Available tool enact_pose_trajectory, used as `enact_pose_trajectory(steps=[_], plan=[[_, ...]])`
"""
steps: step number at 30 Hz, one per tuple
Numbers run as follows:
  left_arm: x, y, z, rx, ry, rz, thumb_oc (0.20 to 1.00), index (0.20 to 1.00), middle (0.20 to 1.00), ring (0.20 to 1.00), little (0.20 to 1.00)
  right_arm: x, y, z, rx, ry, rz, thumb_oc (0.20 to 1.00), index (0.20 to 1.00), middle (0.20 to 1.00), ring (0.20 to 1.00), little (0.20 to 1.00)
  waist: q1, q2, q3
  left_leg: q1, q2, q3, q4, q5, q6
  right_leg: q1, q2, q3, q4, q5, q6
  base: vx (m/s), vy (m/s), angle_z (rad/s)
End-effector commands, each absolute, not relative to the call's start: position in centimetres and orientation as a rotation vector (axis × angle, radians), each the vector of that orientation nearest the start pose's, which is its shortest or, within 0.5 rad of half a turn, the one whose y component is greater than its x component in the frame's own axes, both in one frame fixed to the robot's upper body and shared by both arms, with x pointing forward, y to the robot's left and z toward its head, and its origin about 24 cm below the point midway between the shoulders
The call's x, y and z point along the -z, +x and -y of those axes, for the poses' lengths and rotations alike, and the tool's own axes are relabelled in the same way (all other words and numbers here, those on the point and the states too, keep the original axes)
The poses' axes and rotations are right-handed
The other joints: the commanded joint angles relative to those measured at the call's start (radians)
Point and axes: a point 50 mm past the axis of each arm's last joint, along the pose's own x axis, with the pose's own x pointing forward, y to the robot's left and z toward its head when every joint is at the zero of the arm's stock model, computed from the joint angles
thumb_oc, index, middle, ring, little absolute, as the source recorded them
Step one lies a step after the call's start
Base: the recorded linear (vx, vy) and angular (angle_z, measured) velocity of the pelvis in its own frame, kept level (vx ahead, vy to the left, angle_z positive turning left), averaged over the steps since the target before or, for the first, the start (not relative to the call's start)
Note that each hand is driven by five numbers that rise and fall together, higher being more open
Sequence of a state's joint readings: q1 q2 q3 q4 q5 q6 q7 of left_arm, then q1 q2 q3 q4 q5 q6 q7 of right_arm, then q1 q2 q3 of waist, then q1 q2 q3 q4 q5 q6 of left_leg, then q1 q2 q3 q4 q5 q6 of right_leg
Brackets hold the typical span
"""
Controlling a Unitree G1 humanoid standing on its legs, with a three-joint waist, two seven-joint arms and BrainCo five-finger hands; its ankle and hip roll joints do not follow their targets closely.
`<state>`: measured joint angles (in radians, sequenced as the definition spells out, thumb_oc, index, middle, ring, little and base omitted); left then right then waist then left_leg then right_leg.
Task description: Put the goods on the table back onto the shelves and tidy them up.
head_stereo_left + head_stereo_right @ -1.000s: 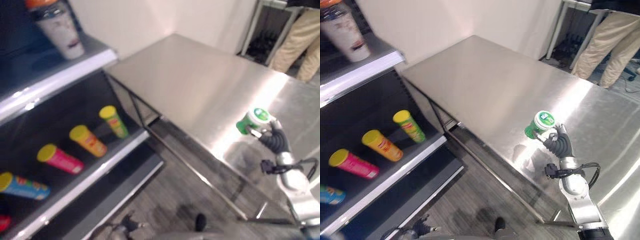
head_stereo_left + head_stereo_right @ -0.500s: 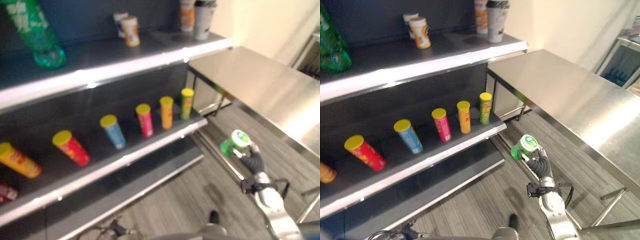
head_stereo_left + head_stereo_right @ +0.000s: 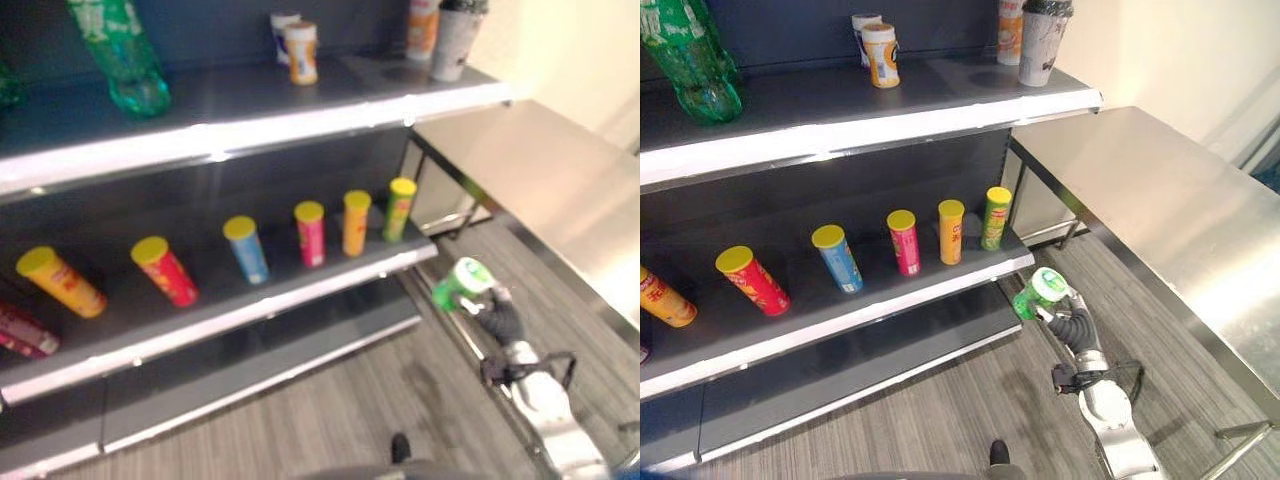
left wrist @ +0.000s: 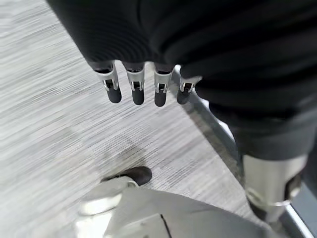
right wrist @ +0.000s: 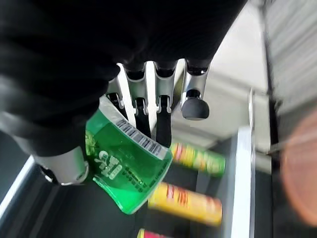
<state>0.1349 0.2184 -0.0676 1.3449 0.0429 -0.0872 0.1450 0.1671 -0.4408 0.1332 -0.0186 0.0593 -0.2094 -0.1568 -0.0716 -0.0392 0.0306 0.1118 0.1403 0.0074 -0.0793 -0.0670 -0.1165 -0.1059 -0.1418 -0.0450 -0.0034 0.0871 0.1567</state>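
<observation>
A dark shelving unit with silver-edged shelves (image 3: 870,125) is seen beside a bare stainless-steel desk (image 3: 1160,200). On its middle shelf (image 3: 870,305), a row of yellow-lidded tall snack cans (image 3: 950,230) is lined up near the front edge. A green cylindrical can with a white lid (image 3: 1040,291) is held off the shelf's right end, clasped by the curled fingers of the right hand (image 3: 1068,318). The left hand (image 4: 143,82) is seen over grey floor, fingers straight.

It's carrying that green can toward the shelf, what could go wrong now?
The right hand grips the green can near one end, so it might slip out over the floor. On the middle shelf the tubes stand close together near the front edge; setting the can there could knock one over.
</observation>
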Motion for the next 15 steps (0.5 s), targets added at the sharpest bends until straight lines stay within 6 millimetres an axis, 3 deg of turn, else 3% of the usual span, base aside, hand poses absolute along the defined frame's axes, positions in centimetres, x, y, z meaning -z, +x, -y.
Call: enact_pose_trajectory(steps=[1,2,3,4,5,6,7,8,10,12,14,15], plan=[[16.7,3.3,-24.7,-0.196,0.349,-1.325,1.0,1.0,1.0,1.0,1.0,-8.5,22.3,21.1,-0.017,-0.384,0.277,0.2,0.2,0.2,0.2,0.2,0.002,-0.016,0.014,0.101,-0.037,0.033,-0.008,-0.103,0.061,-0.065,0.014,0.034,0.091,-0.045,-0.005,0.22,-0.164,0.02],[16.7,3.7,-24.4,-0.162,0.37,-1.316,1.0,1.0,1.0,1.0,1.0,-8.8,22.1,21.2,-0.036,-0.415,0.285,0.2,0.2,0.2,0.2,0.2,-0.006,-0.012,0.006,0.106,-0.015,0.036,-0.008,-0.094,0.047,-0.057,0.03,0.038,0.093,-0.061,-0.013,0.23,-0.219,-0.03],[16.7,5.2,-23.8,-0.085,0.427,-1.261,1.0,1.0,1.0,1.0,1.0,-9.3,22.3,21.0,-0.058,-0.433,0.313,0.2,0.2,0.2,0.2,0.2,-0.014,-0.005,0.0,0.094,0.015,0.041,0.015,-0.039,0.029,-0.04,0.055,0.034,0.082,-0.071,-0.028,0.23,-0.22,0.02],[16.7,5.2,-23.8,-0.085,0.427,-1.261,1.0,1.0,1.0,1.0,1.0,-9.3,22.3,21.0,-0.058,-0.434,0.313,0.2,0.2,0.2,0.2,0.2,-0.014,-0.004,-0.001,0.094,0.016,0.04,0.015,-0.039,0.028,-0.04,0.056,0.033,0.08,-0.071,-0.029,0.19,-0.214,0.05],[16.5,6.5,-23.2,-0.013,0.478,-1.206,1.0,1.0,1.0,1.0,1.0,-9.8,22.4,20.9,-0.074,-0.44,0.334,0.2,0.2,0.2,0.2,0.2,-0.019,-0.003,-0.004,0.075,0.029,0.037,0.065,-0.003,0.021,-0.028,0.068,0.036,0.067,-0.068,-0.039,0.17,-0.225,0.13],[16.0,9.2,-22.0,0.117,0.573,-1.083,1.0,1.0,1.0,1.0,1.0,-10.7,22.8,20.4,-0.106,-0.445,0.381,0.2,0.2,0.2,0.2,0.2,-0.018,-0.012,0.004,0.032,0.036,0.031,0.173,0.044,0.024,0.001,0.08,0.042,0.044,-0.069,-0.058,0.16,-0.223,0.1],[16.0,9.2,-22.0,0.118,0.574,-1.083,1.0,1.0,1.0,1.0,1.0,-10.7,22.8,20.4,-0.105,-0.445,0.382,0.2,0.2,0.2,0.2,0.2,-0.019,-0.012,0.004,0.026,0.037,0.028,0.183,0.04,0.023,0.001,0.08,0.04,0.042,-0.067,-0.059,0.17,-0.303,0.14],[15.1,12.1,-20.7,0.25,0.693,-0.926,1.0,1.0,1.0,1.0,1.0,-12.3,23.4,19.7,-0.131,-0.452,0.466,0.2,0.2,0.2,0.2,0.2,-0.01,-0.034,0.03,-0.051,0.035,0.022,0.347,0.094,0.03,0.043,0.085,0.041,0.021,-0.07,-0.086,0.07,-0.163,0.1],[14.7,12.9,-20.4,0.278,0.723,-0.884,1.0,1.0,1.0,1.0,1.0,-12.8,23.6,19.5,-0.137,-0.439,0.492,0.2,0.2,0.2,0.2,0.2,-0.011,-0.043,0.041,-0.093,0.042,0.029,0.428,0.097,0.038,0.06,0.083,0.037,0.014,-0.074,-0.097,0.1,-0.18,0.12],[14.6,13.2,-20.4,0.271,0.729,-0.868,1.0,1.0,1.0,1.0,1.0,-13.9,23.6,19.0,-0.145,-0.396,0.545,0.2,0.2,0.2,0.2,0.2,-0.004,-0.057,0.053,-0.143,0.057,0.082,0.487,0.081,0.055,0.09,0.073,0.024,0.012,-0.089,-0.111,0.16,-0.133,0.16],[15.0,11.9,-21.6,0.159,0.656,-0.946,1.0,1.0,1.0,1.0,1.0,-15.1,23.1,18.3,-0.177,-0.359,0.604,0.2,0.2,0.2,0.2,0.2,0.021,-0.062,0.059,-0.193,0.001,0.116,0.419,-0.014,0.076,0.127,0.06,0.014,-0.009,-0.097,-0.102,0.19,-0.008,0.34],[15.0,11.9,-21.6,0.159,0.656,-0.946,1.0,1.0,1.0,1.0,1.0,-15.1,23.1,18.3,-0.177,-0.358,0.605,0.2,0.2,0.2,0.2,0.2,0.019,-0.065,0.057,-0.195,-0.003,0.116,0.412,-0.007,0.078,0.124,0.057,0.014,-0.01,-0.095,-0.101,0.24,0.043,0.3]])
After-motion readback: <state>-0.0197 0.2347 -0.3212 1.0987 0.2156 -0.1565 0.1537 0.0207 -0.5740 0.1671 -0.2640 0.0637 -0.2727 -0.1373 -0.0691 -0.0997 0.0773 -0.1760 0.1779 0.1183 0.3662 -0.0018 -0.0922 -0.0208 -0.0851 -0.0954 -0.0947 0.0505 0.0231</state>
